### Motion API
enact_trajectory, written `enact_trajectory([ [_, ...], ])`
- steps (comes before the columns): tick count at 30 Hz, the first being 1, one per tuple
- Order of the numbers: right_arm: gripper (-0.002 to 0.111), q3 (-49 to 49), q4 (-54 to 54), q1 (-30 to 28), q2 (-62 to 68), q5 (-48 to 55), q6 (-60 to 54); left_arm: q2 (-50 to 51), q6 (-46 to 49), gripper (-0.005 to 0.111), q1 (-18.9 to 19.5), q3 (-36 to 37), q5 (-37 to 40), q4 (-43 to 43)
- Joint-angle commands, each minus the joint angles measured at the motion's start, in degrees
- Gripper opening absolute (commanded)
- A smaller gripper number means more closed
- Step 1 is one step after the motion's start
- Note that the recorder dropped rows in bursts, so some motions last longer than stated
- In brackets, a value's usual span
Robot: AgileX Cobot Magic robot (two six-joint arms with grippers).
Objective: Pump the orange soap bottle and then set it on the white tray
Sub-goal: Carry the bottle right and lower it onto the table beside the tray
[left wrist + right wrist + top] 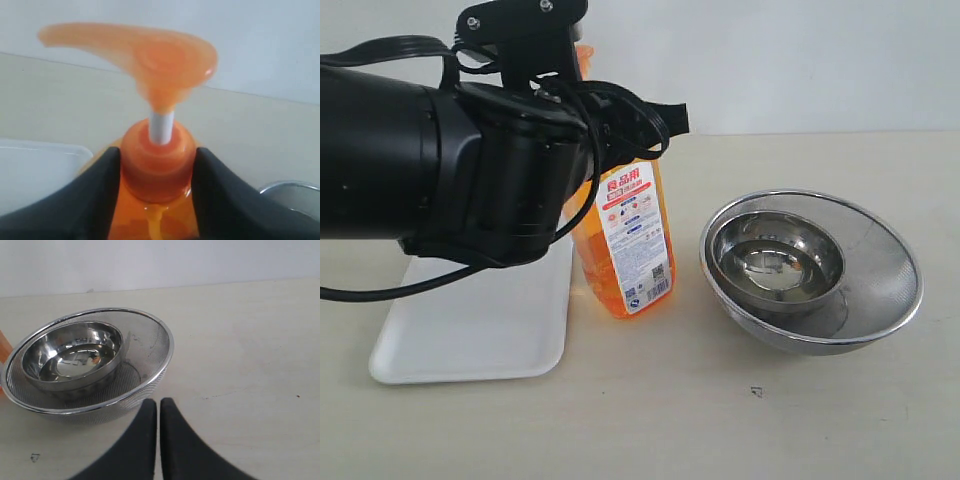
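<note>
The orange soap bottle [625, 240] is standing near the centre of the exterior frame. Its base is appearing to rest on the pale desk [720, 420], just beside the right edge of the white tray [470, 330] and not on it. The tray is lying flat in the lower left of that frame, partly under the big black left arm, which is filling the upper left. The bottle's red-and-white label is facing the camera, and the bottle is leaning very slightly.

The left hand [156, 152] is clamping the bottle at its neck. In the left wrist view the two black fingers [100, 190] are pressing against either side of the orange collar. The pump head is sitting up above them, with the white stem showing beneath it.

To the right of the bottle in the exterior frame, a steel mesh bowl [880, 290] is resting on the desk. A smaller steel bowl [775, 262] is sitting inside it.

The right hand [158, 405] is hanging over the desk just beside the mesh bowl. Its two fingers are lying together with only a thin slit between them, and nothing is showing in that slit.
</note>
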Motion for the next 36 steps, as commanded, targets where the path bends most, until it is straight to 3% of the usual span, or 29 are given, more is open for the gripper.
enact_trajectory([
  [1, 0.0, 0.0, -0.15, -0.14, -0.24, -0.64, 0.0, 0.24, -2.59, 0.005, -0.25, -0.39, -2.89, -0.06],
  [19, 0.0, 0.0, -0.15, -0.14, -0.24, -0.64, 0.0, 0.24, -3.86, 0.005, -0.25, -1.52, -0.01, 4.0],
  [22, 0.0, 0.0, -0.15, -0.14, -0.24, -0.64, 0.0, 0.24, -3.73, 0.017, -0.25, -1.52, 2.34, 5.53],
  [29, 0.0, 0.0, -0.15, -0.14, -0.24, -0.64, 0.0, 0.24, -3.73, 0.076, -0.25, -1.52, 2.6, 4.87],
  [32, 0.0, 0.0, -0.15, -0.14, -0.24, -0.64, 0.0, 0.24, -2.97, 0.085, -0.25, -1.52, 3.73, 4.87],
  [36, 0.0, 0.0, -0.15, -0.14, -0.24, -0.64, 0.0, 0.24, -1.2, 0.087, -0.25, -1.52, 4.0, 4.72],
])
